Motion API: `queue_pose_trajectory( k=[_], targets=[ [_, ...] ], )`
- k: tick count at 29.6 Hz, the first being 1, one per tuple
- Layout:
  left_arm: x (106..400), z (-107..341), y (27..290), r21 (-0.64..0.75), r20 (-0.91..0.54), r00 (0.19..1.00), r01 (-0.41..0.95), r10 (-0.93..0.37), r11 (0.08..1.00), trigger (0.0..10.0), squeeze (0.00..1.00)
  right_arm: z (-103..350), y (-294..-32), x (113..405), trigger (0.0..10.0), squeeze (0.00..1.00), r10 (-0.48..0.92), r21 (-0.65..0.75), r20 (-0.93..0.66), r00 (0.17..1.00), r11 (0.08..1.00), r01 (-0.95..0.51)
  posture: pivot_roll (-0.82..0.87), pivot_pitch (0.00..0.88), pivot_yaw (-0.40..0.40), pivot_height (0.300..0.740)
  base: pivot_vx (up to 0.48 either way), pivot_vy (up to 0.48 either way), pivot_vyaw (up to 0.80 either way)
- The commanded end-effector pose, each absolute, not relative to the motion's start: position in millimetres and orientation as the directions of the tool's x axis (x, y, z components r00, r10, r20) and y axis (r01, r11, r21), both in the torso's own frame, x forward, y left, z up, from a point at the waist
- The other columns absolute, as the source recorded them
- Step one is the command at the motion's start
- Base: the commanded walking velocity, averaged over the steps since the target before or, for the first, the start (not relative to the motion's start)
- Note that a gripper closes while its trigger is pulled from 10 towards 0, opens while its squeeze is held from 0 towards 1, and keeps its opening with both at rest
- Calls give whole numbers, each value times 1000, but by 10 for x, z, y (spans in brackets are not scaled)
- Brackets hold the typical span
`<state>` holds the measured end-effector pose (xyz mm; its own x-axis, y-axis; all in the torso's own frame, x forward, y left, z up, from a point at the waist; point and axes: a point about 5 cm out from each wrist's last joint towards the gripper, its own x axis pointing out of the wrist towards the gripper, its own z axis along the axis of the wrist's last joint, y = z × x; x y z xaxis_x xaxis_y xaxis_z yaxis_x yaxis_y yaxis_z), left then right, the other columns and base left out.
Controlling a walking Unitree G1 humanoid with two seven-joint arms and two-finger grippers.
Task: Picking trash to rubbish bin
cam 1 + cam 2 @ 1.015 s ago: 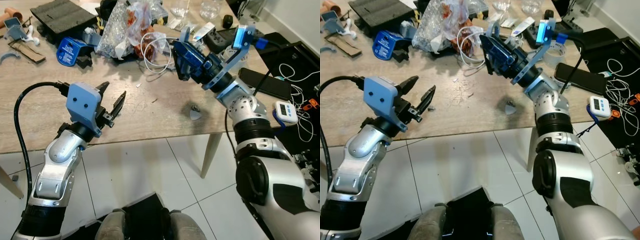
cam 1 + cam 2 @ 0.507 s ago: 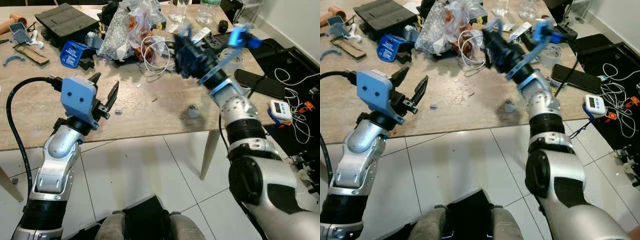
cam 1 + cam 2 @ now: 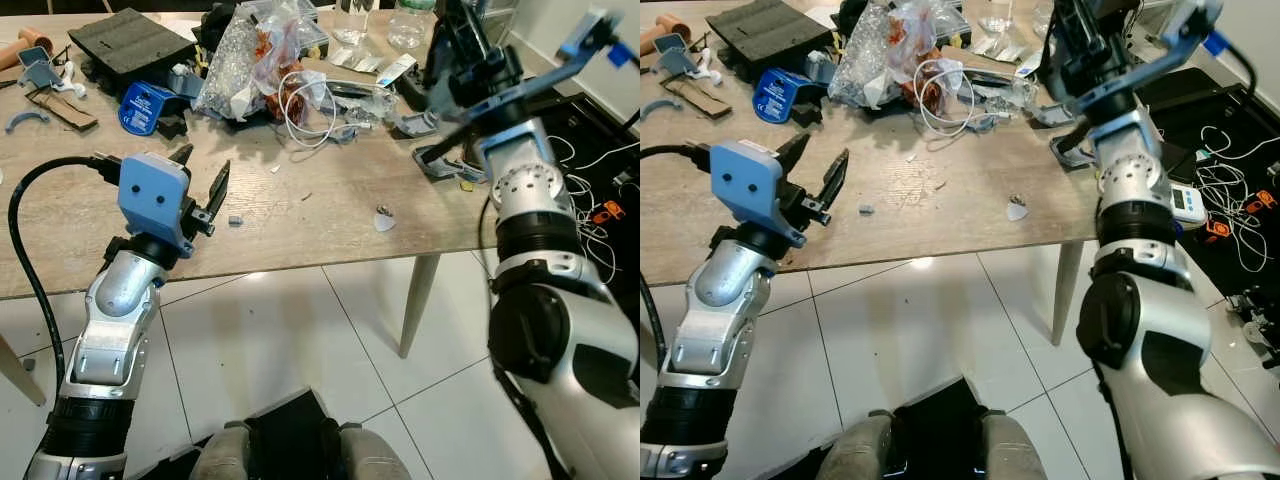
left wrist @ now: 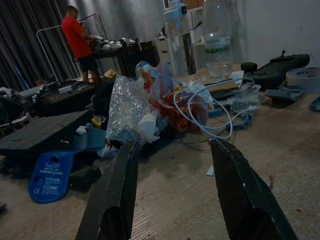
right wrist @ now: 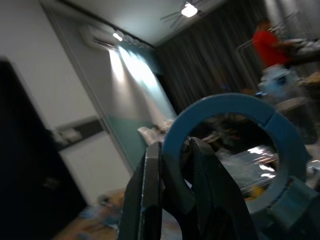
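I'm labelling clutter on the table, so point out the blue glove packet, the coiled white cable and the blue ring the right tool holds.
blue glove packet (image 3: 143, 103), left eye view, its label face.
white cable (image 3: 303, 105), left eye view, the coil's loop.
blue ring (image 5: 227, 107), right wrist view, its upper arc.

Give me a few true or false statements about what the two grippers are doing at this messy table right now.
1. The right gripper has its fingers shut on a blue ring. True.
2. The left gripper is clamped on the white cable. False: its fingers are open and hold nothing; the white cable lies apart, by the plastic wrap.
3. The right gripper is raised above the table. True.
4. The blue packet sits at the table's near edge. False: the blue packet lies farther back.
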<state>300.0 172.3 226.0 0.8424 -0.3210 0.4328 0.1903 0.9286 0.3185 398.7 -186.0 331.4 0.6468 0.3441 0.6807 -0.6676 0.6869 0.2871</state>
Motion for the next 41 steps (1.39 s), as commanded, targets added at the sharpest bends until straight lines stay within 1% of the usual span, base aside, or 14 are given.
queue_pose_trajectory(
  k=[1, 7, 12, 17, 19, 20, 21, 25, 26, 29, 30, 31, 37, 41],
  targets=[
    [3007, 2216, 1724, 315, 427, 848, 185, -313, 931, 10000, 0, 3326, -1877, 3999, 0, 0, 342, 242, 654, 675, 751, -615, 2, 159, -34, 740, 0, 0, 0],
    [3014, 2199, 1720, 316, 425, 851, 178, -307, 932, 10000, 0, 3232, -1831, 4041, 0, 0, 352, 115, 562, 748, 863, -492, -2, 162, -34, 740, 0, 0, 0],
    [3013, 2196, 1720, 315, 427, 852, 174, -303, 933, 10000, 0, 3197, -1765, 4046, 0, 0, 378, 128, 564, 735, 839, -530, -1, 164, -35, 740, 0, 0, 0],
    [3004, 2192, 1721, 285, 434, 851, 183, -297, 941, 10000, 0, 3228, -1621, 3997, 0, 0, 463, 203, 640, 613, 668, -716, -2, 169, -33, 740, 0, 0, 0],
    [3004, 2192, 1721, 285, 434, 851, 183, -297, 941, 10000, 0, 3228, -1621, 3997, 0, 0, 463, 203, 640, 613, 668, -716, -2, 169, -33, 740, 0, 0, 0],
    [3002, 2200, 1721, 249, 443, 847, 198, -294, 948, 10000, 0, 3253, -1546, 3925, 0, 0, 533, 185, 672, 514, 551, -814, -2, 169, -33, 740, 0, 0, 0],
    [2999, 2214, 1717, 198, 456, 841, 222, -290, 955, 10000, 0, 3274, -1442, 3787, 745, 0, 620, 126, 705, 345, 369, -921, -3, 170, -35, 740, 0, 0, 0],
    [2985, 2210, 1680, 147, 456, 834, 275, -312, 950, 10000, 0, 3237, -1348, 3624, 2235, 0, 693, 48, 692, 202, 234, -971, -4, 171, -38, 740, 0, 0, 0],
    [2952, 2186, 1615, 101, 450, 822, 342, -350, 934, 10000, 0, 3133, -1225, 3406, 3882, 0, 765, -18, 643, 33, 59, -998, -4, 171, -38, 740, 0, 0, 0],
    [2937, 2177, 1588, 82, 448, 815, 370, -366, 925, 10000, 0, 3065, -1166, 3312, 4902, 0, 792, -31, 609, -31, -16, -999, -4, 173, -39, 740, 0, 0, 0],
    [2922, 2169, 1564, 62, 446, 810, 397, -381, 916, 10000, 0, 2992, -1104, 3237, 8471, 0, 814, -29, 575, -82, -79, -996, -4, 173, -39, 740, 0, 0, 0],
    [2910, 2163, 1539, 43, 443, 804, 422, -396, 905, 10000, 0, 2933, -1055, 3193, 10000, 0, 827, -16, 552, -109, -121, -993, -3, 173, -42, 740, 0, 0, 0],
    [2778, 2107, 1428, -14, 414, 743, 582, -525, 813, 10000, 0, 2549, -752, 2951, 10000, 0, 893, 122, 415, -173, -243, -962, -2, 172, -45, 740, 0, 0, 0],
    [2714, 2074, 1414, -38, 400, 717, 636, -571, 771, 10000, 0, 2329, -624, 2852, 10000, 0, 931, 176, 314, -186, -249, -952, -2, 171, -46, 740, 0, 0, 0]
  ],
)
